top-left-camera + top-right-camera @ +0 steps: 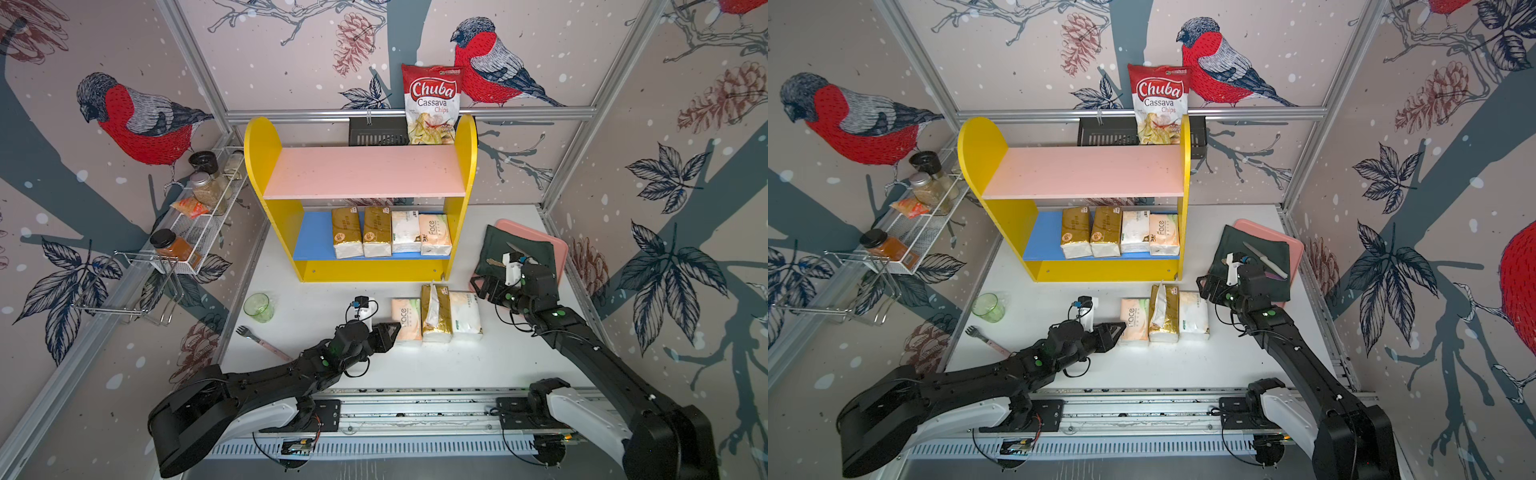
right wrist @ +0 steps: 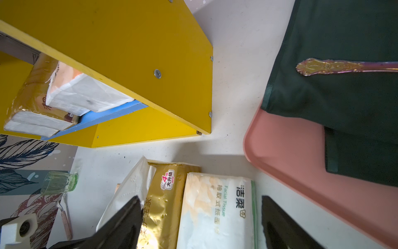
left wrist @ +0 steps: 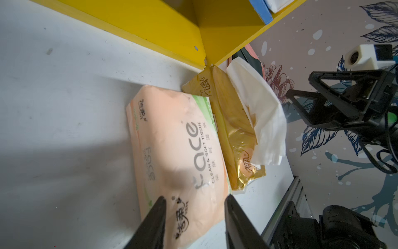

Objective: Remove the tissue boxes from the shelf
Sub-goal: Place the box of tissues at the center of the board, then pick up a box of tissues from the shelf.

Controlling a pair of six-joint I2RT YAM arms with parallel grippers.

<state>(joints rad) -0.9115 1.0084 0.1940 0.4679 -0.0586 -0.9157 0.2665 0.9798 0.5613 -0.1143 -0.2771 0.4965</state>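
Left gripper (image 3: 196,196) hangs parted over peach Face pack (image 3: 178,151), arm stretched low.

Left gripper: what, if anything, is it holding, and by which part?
Nothing. The left gripper is open over an end of the soft peach-and-white "Face" tissue pack lying on the white table.

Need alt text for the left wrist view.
The open left gripper hangs over the end of a peach Face tissue pack lying on the white table. A gold pack with a tissue sticking out lies beside it, before the yellow shelf.
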